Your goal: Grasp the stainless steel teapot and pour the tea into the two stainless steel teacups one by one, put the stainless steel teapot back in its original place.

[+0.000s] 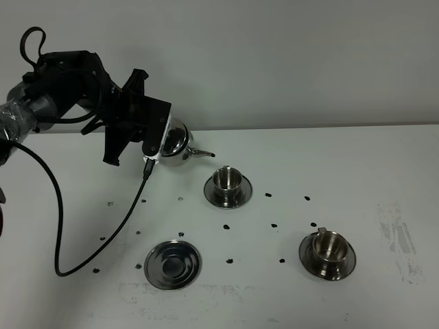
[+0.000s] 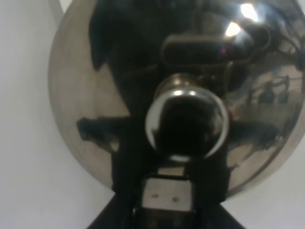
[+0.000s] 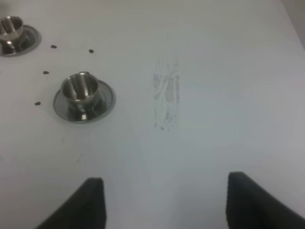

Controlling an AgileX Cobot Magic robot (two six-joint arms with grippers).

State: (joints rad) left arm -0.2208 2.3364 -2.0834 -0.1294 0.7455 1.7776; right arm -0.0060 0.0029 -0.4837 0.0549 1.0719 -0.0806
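Observation:
My left gripper (image 1: 155, 134) is shut on the stainless steel teapot (image 1: 177, 142) and holds it tilted above the table, its spout (image 1: 202, 153) pointing towards the far teacup (image 1: 227, 180) on its saucer. The spout tip is just up and left of that cup. The left wrist view is filled by the teapot's lid and knob (image 2: 187, 125), with the gripper (image 2: 167, 193) beneath. The near teacup (image 1: 327, 248) stands on its saucer at the right front. The empty ringed saucer (image 1: 172, 264) lies at the left front. My right gripper (image 3: 164, 205) is open and empty over bare table; both teacups (image 3: 80, 89) (image 3: 10, 27) show in its view.
Small black specks (image 1: 274, 225) are scattered on the white table between the saucers. A black cable (image 1: 58, 226) hangs from the left arm down to the table. A scuffed patch (image 1: 398, 236) marks the table at the right. A plain wall stands behind.

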